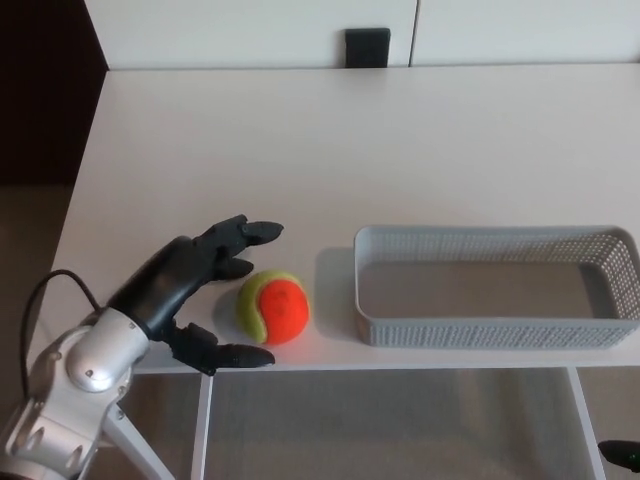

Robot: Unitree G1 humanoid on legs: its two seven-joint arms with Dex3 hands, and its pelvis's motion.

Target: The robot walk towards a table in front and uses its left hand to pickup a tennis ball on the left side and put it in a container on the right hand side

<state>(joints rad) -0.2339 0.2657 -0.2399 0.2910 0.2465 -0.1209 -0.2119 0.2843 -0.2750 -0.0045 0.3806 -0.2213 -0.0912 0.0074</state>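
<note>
The white table fills most of the head view. Its top is bare and open from the far edge down to the things near the front, and its left edge runs down the picture beside dark floor. On the right side lies the gray mesh container, a long shallow basket with nothing in it. Its long front wall is close to the table's front edge and its right end reaches the picture's border. The left hand comes in from the lower left on a silver forearm. Its black fingers are spread apart behind the ball and its thumb reaches along the front edge of the table, so the hand cups around the ball without closing on it; whether any fingertip touches the ball cannot be told. The tennis ball, orange and yellow-green, rests on the tabletop near the front edge, between the spread fingers and thumb and just left of the container's short end wall, with a narrow strip of table between them. A small black block sits at the table's far edge against the white wall.
</note>
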